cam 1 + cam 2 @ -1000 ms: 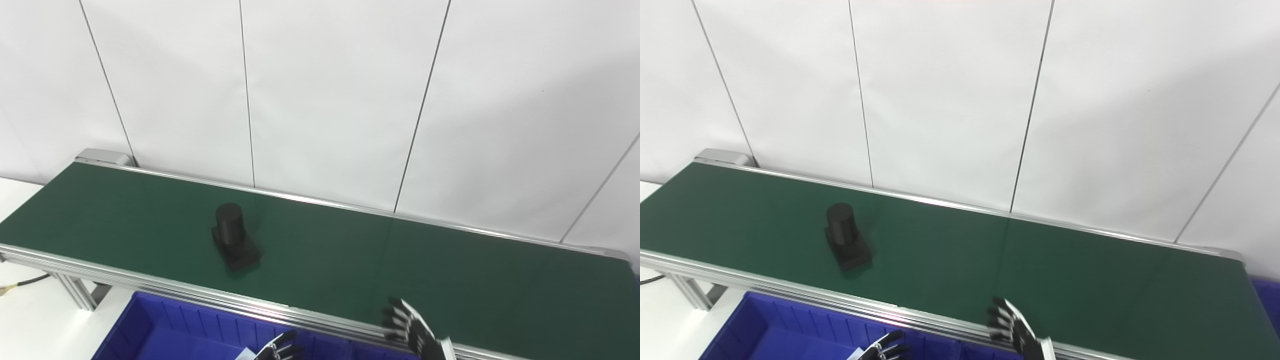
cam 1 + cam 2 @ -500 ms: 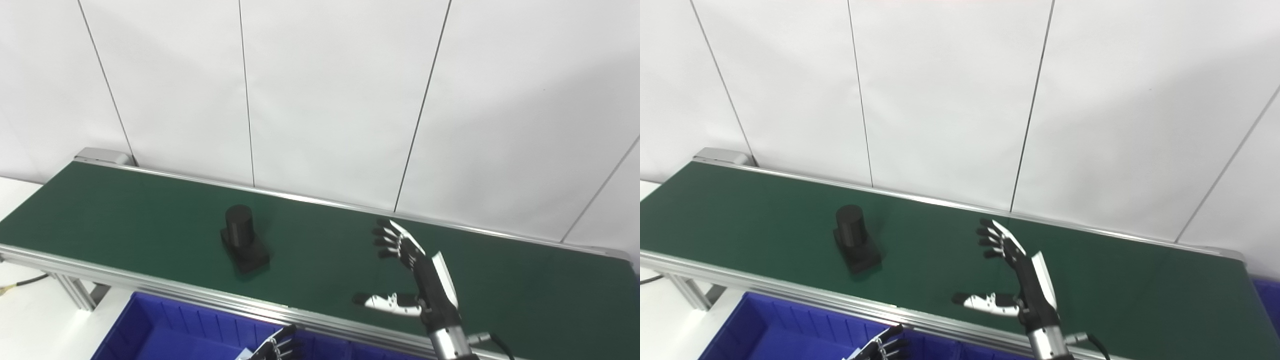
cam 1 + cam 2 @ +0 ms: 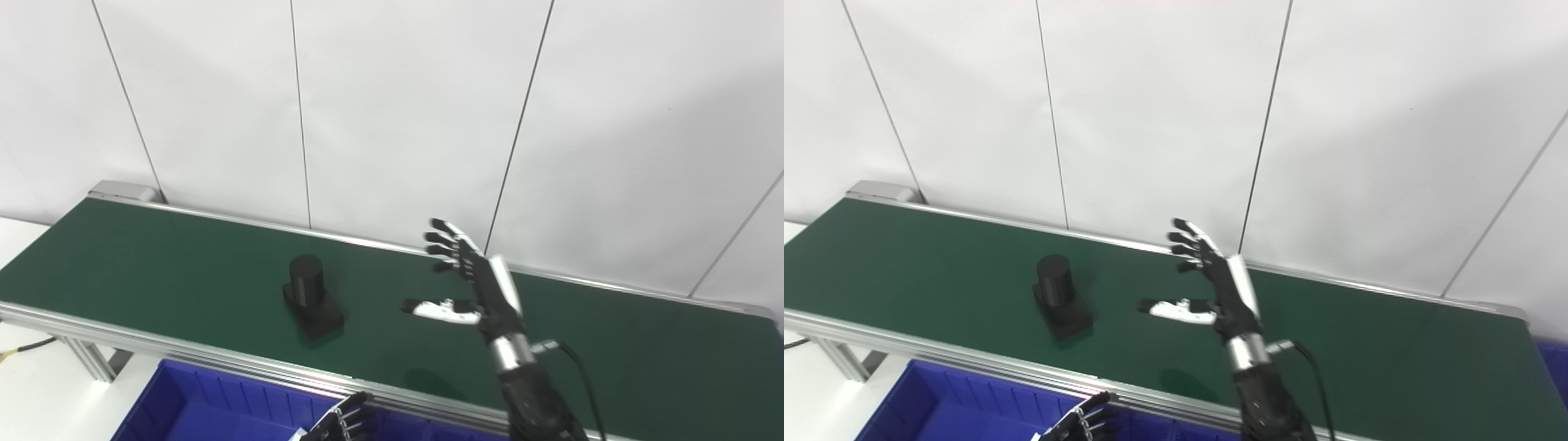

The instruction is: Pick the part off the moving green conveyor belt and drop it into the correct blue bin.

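We see the part [image 3: 311, 298] on the belt [image 3: 153, 269], its cylinder upright at the far end of a base running toward us and rightward. Our right hand [image 3: 474, 283] hovers right of it, spread wide, empty. Our left hand [image 3: 338, 424] barely shows above the bin [image 3: 202, 407]; grip unclear.

Part, black [image 3: 309, 295], on green conveyor belt [image 3: 153, 269]
Upright cylinder on an oblong base, standing left of belt centre, towards the near edge. Blue bin [image 3: 202, 407] lies below the near left rail.
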Controlling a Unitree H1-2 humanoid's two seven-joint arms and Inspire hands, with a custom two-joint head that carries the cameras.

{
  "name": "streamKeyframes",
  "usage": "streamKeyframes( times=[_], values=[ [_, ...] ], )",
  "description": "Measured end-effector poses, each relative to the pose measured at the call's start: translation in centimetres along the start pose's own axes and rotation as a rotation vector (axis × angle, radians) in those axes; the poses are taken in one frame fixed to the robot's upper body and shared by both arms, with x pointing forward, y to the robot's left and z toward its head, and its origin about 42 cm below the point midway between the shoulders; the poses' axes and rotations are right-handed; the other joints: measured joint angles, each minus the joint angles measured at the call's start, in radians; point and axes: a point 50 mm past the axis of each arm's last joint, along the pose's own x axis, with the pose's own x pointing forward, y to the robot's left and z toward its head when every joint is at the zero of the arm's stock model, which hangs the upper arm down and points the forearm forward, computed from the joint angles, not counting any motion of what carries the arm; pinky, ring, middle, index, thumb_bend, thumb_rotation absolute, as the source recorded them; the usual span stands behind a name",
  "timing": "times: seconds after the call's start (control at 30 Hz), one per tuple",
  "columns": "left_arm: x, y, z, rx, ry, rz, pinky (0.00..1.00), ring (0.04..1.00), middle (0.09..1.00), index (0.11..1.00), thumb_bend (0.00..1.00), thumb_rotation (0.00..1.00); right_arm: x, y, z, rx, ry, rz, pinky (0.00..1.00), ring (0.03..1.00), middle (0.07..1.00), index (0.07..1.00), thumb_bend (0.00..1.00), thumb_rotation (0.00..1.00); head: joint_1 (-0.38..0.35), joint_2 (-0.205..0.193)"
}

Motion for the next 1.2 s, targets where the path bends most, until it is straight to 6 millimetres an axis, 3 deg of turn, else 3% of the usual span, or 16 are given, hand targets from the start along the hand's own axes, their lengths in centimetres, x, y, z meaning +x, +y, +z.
streamKeyframes(
  times=[0.33,0.47,0.67,0.9,1.2],
  values=[
    [-0.5,0.0,-0.1,-0.001,0.006,0.001,0.75,0.758,0.793,0.847,0.4,0.0,3.0,0.9,-0.3,-0.06,0.053,0.112,0.73,0.852,0.896,0.976,0.85,0.24,0.014,0.0],
    [-0.5,0.0,0.3,0.003,-0.008,-0.001,0.76,0.761,0.797,0.85,0.4,0.0,3.7,2.6,-0.6,-0.082,0.101,0.147,0.72,0.87,0.923,0.999,0.85,0.33,0.012,0.0],
    [-0.5,0.1,0.3,0.004,-0.003,-0.005,0.77,0.766,0.798,0.848,0.42,0.0,4.6,4.9,-1.2,-0.094,0.158,0.194,0.76,0.933,0.987,1.0,0.87,0.33,0.014,-0.003],
    [-0.5,0.2,0.3,0.006,-0.002,-0.004,0.75,0.756,0.796,0.851,0.42,0.0,5.3,4.9,-1.5,-0.101,0.187,0.212,0.79,0.972,1.0,1.0,0.89,0.35,0.02,-0.008],
    [-0.5,0.1,0.2,0.002,-0.001,-0.003,0.69,0.729,0.791,0.849,0.43,0.0,4.7,5.2,-3.3,-0.101,0.271,0.241,0.8,0.978,0.995,1.0,0.89,0.36,0.028,-0.018]
  ],
)
